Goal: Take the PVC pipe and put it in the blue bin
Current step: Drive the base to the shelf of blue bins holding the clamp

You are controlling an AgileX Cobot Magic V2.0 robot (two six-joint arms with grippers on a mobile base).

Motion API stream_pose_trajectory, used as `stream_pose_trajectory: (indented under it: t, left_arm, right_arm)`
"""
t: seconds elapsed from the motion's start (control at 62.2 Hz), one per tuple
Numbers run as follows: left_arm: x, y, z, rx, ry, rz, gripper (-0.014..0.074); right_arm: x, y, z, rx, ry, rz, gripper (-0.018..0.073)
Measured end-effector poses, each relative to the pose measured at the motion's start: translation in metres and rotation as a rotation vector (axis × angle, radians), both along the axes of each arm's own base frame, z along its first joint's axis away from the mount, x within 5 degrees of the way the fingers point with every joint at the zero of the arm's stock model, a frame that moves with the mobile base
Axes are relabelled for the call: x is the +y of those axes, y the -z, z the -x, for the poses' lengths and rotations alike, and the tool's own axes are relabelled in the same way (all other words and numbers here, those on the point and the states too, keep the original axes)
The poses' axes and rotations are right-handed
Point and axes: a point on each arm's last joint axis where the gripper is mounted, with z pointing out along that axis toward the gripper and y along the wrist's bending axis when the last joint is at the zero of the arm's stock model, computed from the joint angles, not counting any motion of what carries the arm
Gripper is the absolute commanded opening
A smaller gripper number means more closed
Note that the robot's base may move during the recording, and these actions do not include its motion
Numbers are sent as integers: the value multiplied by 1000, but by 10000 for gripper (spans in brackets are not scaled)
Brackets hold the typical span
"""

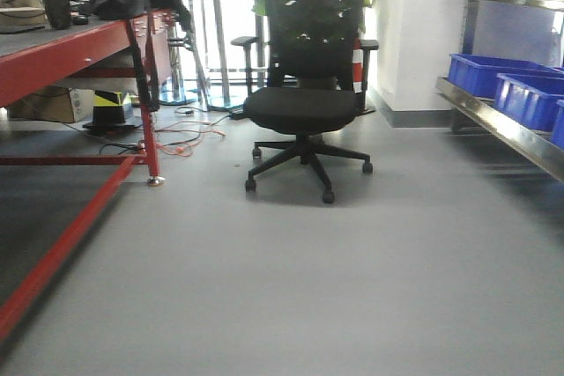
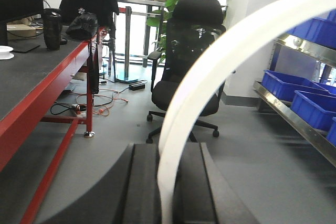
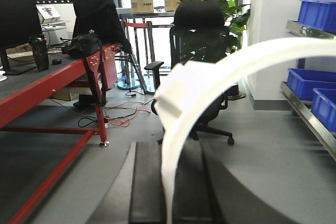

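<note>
White curved PVC pipe (image 2: 205,74) pinched between the dark fingers (image 2: 144,182) of the left end effector (image 2: 167,148), arcing off toward 2 o'clock. Likewise a collared pipe (image 3: 236,66) clamped in the right end effector (image 3: 169,145), bending toward 2 o'clock; whether 1 length or 2, cannot tell. Ahead on the grey floor (image 1: 352,288), at 12 o'clock, a black office chair (image 1: 304,85). At 10 o'clock, a red table (image 1: 62,50). At 2 o'clock, blue bins (image 1: 489,72) on a steel shelf (image 1: 502,129), well apart from either end effector.

You see a white curved PVC pipe (image 2: 210,72) arcing from bottom centre up to the right; blue bins (image 1: 490,73) sit on the right shelf (image 1: 493,121).
</note>
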Motion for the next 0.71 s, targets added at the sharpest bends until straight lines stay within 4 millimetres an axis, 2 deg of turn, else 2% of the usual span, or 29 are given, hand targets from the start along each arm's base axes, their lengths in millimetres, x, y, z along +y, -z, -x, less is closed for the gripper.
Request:
stream_pose_trajectory:
  t: [0.708]
  left_arm:
    - [0, 0, 0, 0, 0, 0, -111]
  right_arm:
    - [0, 0, 0, 0, 0, 0, -161]
